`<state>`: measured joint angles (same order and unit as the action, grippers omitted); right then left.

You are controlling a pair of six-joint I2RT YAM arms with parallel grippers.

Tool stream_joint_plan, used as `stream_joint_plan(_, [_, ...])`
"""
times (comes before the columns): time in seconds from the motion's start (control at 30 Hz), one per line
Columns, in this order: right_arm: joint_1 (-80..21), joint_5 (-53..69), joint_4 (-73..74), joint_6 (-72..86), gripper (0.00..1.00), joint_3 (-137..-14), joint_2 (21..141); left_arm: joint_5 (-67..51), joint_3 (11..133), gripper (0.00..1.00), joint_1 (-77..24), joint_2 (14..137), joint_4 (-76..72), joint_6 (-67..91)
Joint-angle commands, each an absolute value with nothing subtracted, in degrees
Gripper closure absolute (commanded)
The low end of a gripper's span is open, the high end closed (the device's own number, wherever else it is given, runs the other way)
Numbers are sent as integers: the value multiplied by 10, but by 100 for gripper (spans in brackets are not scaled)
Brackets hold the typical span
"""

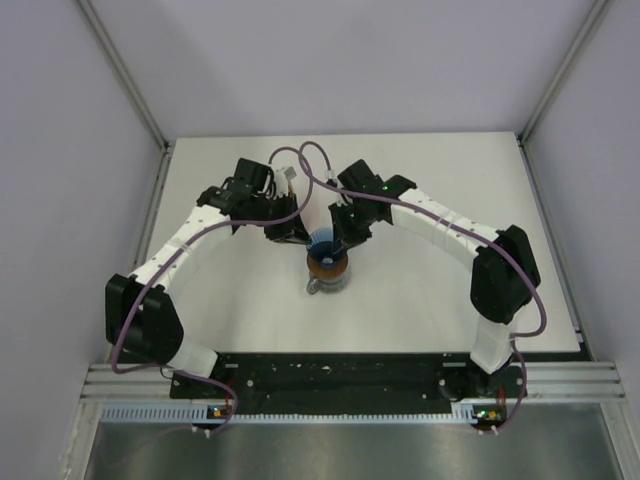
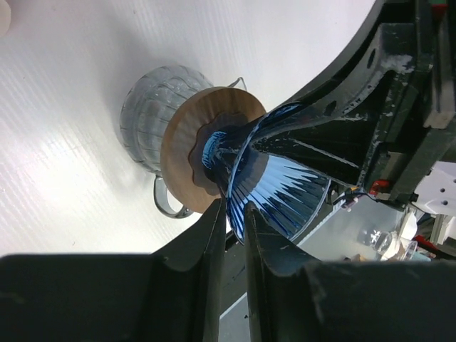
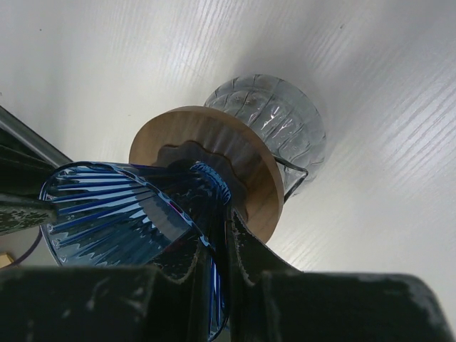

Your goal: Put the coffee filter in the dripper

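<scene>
- Currently, the blue ribbed see-through plastic cone dripper (image 1: 324, 240) stands mouth-up in the middle of the white table (image 1: 450, 180), well forward of both arm bases.
- The dripper's narrow end sits in a flat round wooden ring (image 2: 187, 142). The ring rests on top of a grey ribbed glass jug (image 2: 146, 107) with a glass loop handle (image 2: 167, 203).
- From above, dripper, ring and jug form one upright stack. The two arms curve in from either side and meet over it.
- The left gripper (image 2: 234, 217) is at the dripper's rim on the left side. Its two black fingers (image 2: 206, 249) straddle the thin blue wall, one on each side, with only a narrow slot between them.
- Left pincer state: jaws drawn close around the rim. I cannot tell whether the pads press on the plastic or stand just off it.
- The right gripper (image 3: 217, 249) is at the rim on the opposite side. Its fingers (image 3: 249, 263) are closed tight, with the blue wall pinched between them.
- Right pincer state: gripping the dripper by its rim wall.
- The left wrist view shows the right gripper's black finger reaching down onto the far edge of the cone. The right wrist view shows a left finger at the opposite rim.
- The ribs inside the cone show plainly through the plastic in both wrist views.
- Coffee filter: I cannot place it from these views.
</scene>
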<state>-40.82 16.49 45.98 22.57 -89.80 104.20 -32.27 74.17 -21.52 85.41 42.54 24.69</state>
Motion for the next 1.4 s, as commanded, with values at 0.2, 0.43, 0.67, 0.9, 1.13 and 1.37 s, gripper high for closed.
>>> stream_joint_plan(0.2, [-426, 169, 417, 227, 95, -902, 1035, -302, 698, 94, -227, 843, 372, 266])
stream_joint_plan(0.43, [-426, 120, 417, 214, 61, -913, 993, -288, 719, 100, -227, 831, 390, 264])
stream_joint_plan(0.67, [-429, 85, 417, 202, 58, -911, 955, -288, 731, 100, -228, 838, 400, 260])
stream_joint_plan(0.9, [-438, 70, 416, 207, 70, -868, 944, -288, 740, 100, -231, 840, 409, 253])
stream_joint_plan(1.13, [-438, 58, 417, 212, 98, -850, 967, -290, 733, 100, -235, 845, 402, 255])
stream_joint_plan(1.37, [-438, 63, 389, 199, 100, -810, 995, -307, 693, 100, -235, 869, 374, 272])
